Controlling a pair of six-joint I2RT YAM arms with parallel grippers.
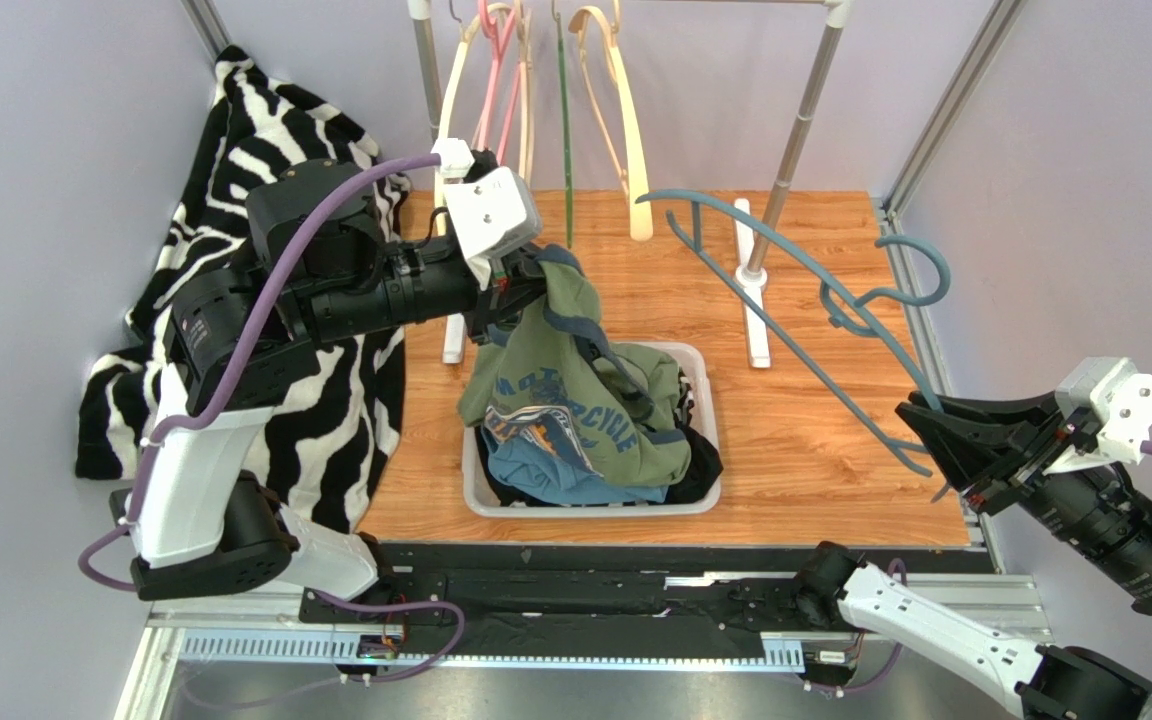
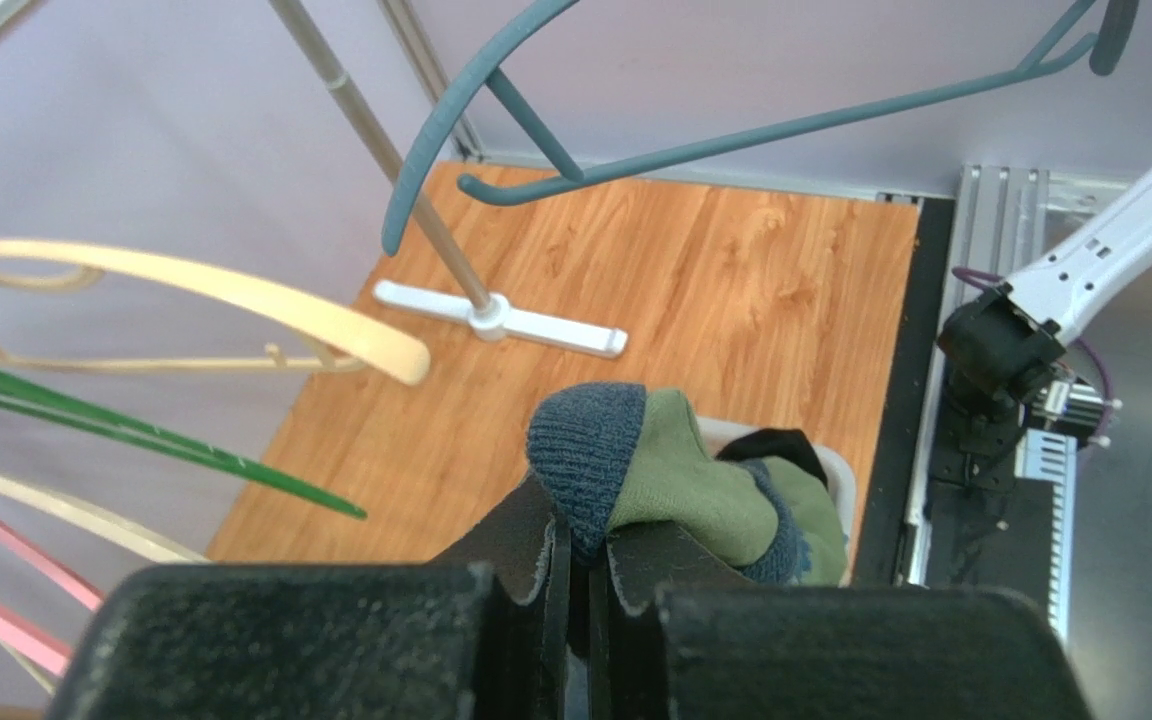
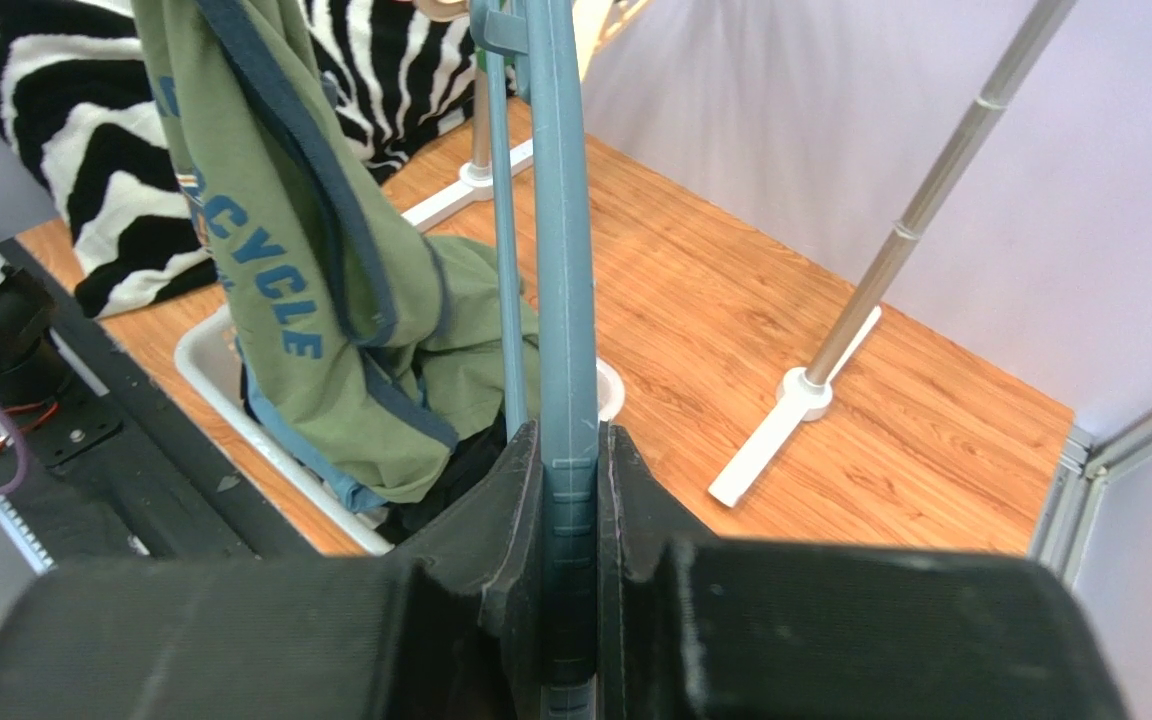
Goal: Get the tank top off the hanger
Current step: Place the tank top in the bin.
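An olive green tank top [image 1: 567, 383] with dark blue trim hangs from my left gripper [image 1: 515, 288], which is shut on its strap [image 2: 597, 450] above the white basket [image 1: 702, 375]. Its lower part drapes into the basket. The teal hanger [image 1: 800, 300] is bare and apart from the garment, stretching across the wooden board. My right gripper [image 1: 931, 435] is shut on one end of the hanger [image 3: 567, 450]. The tank top also shows in the right wrist view [image 3: 282, 285].
The basket holds other clothes, blue and black. A clothes rail with a metal post [image 1: 800, 135] and white foot [image 1: 752, 285] stands behind it, with cream, pink and green hangers [image 1: 537, 90]. A zebra-print cloth [image 1: 282, 375] lies at the left.
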